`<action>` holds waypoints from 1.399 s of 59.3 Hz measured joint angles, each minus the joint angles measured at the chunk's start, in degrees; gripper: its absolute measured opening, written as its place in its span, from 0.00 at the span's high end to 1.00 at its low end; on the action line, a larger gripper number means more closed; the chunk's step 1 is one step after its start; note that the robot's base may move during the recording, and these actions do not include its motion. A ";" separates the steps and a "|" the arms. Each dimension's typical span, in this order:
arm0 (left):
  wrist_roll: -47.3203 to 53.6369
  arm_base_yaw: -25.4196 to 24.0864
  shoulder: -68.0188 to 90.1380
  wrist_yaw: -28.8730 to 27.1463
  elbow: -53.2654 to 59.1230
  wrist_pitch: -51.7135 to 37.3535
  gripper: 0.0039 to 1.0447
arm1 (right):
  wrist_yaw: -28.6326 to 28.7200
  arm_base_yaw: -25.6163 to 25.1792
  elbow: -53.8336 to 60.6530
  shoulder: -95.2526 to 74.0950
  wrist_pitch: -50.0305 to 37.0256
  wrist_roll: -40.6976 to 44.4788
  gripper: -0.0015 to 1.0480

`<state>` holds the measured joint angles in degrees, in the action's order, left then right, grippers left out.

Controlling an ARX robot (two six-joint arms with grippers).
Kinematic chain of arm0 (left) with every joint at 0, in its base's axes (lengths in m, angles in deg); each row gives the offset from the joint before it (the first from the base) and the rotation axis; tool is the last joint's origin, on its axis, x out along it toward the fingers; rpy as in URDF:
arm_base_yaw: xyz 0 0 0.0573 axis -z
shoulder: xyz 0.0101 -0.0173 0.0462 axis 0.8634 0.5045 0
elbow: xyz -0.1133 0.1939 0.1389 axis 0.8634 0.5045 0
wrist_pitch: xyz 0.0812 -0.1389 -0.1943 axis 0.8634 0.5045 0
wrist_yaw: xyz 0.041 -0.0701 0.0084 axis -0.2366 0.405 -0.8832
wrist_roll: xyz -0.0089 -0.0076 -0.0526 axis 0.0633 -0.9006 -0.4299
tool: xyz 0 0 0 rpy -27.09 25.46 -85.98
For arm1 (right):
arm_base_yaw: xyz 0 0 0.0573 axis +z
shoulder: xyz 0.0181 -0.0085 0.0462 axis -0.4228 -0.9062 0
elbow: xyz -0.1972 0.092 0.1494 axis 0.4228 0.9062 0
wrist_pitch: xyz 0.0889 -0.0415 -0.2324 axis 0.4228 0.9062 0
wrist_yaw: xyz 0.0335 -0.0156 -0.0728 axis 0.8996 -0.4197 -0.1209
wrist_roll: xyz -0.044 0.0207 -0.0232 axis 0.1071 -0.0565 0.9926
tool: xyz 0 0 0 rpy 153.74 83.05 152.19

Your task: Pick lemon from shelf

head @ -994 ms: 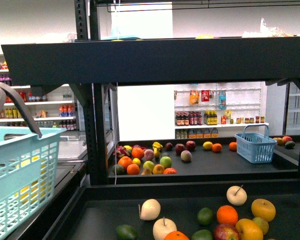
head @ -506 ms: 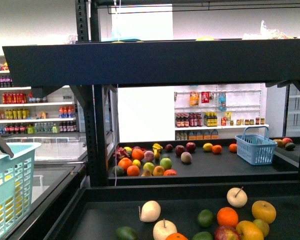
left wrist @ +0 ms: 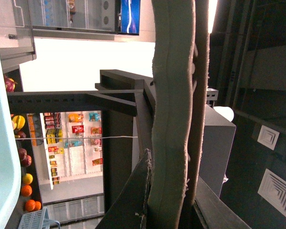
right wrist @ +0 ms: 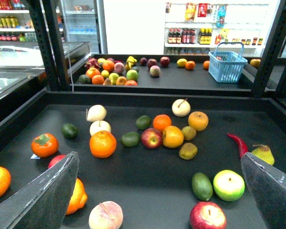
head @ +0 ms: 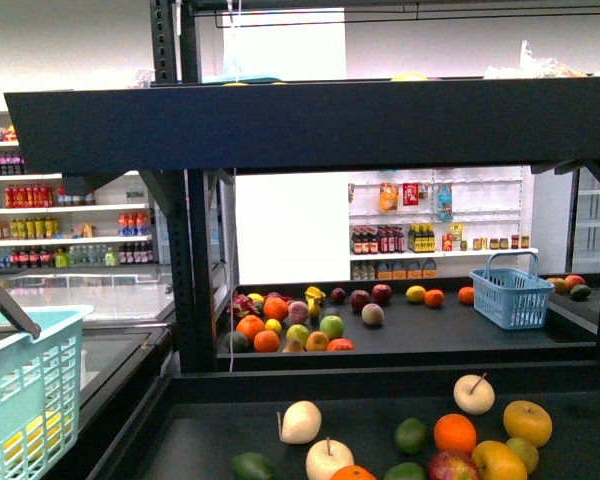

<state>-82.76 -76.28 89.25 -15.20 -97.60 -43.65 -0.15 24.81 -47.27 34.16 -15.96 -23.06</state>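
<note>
The black shelf (head: pixel 310 125) fills the front view, and its near deck (right wrist: pixel 148 179) holds many loose fruits. A yellow, lemon-like fruit (head: pixel 415 292) lies on the far deck beside an orange; it also shows in the right wrist view (right wrist: pixel 182 62). My right gripper (right wrist: pixel 157 193) is open and empty, low over the near deck, with a peach (right wrist: pixel 106 215) and a red apple (right wrist: pixel 208 215) between its fingers. My left gripper (left wrist: pixel 167 195) is shut on the grey basket handle (left wrist: pixel 174 119). The teal basket (head: pixel 30 390) hangs at the far left.
A blue basket (head: pixel 510 292) stands on the far deck at the right. Oranges, apples, avocados, a red chilli (right wrist: pixel 238 143) and a pear (right wrist: pixel 263 153) lie on the near deck. Black uprights (head: pixel 192 260) stand left of centre. Wall shelves of bottles (head: pixel 70 225) are behind.
The teal basket has swung left and down, leaving most of the front view. The fruits and the shelf have not moved.
</note>
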 joint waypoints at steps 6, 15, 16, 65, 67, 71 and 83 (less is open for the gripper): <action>-0.04 0.00 0.00 -0.72 0.00 0.00 0.90 | -0.02 0.00 0.02 0.00 0.00 0.00 0.02; -0.24 0.00 0.00 -1.07 0.00 0.00 0.85 | 0.00 0.00 0.00 0.00 0.00 0.00 0.02; -0.26 0.00 0.00 -1.07 0.00 0.00 0.82 | 0.00 0.00 0.00 0.00 0.00 0.00 0.02; 0.13 -0.31 -0.26 0.07 3.52 -0.02 0.07 | 0.00 0.00 0.00 0.00 0.00 0.00 0.02; 2.97 -1.97 -3.17 3.76 7.50 0.46 0.07 | 0.02 0.02 0.00 0.02 0.00 0.00 0.02; 7.06 -5.14 -10.27 6.29 15.85 2.21 0.07 | 0.04 0.02 0.00 0.04 0.00 0.00 0.02; 14.75 -9.97 -24.61 5.79 20.72 6.84 0.07 | 0.00 0.04 0.02 0.09 0.00 -0.17 0.02</action>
<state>-68.01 -86.25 64.64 -9.40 -76.88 -36.81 -0.15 24.85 -47.25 34.25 -15.96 -23.23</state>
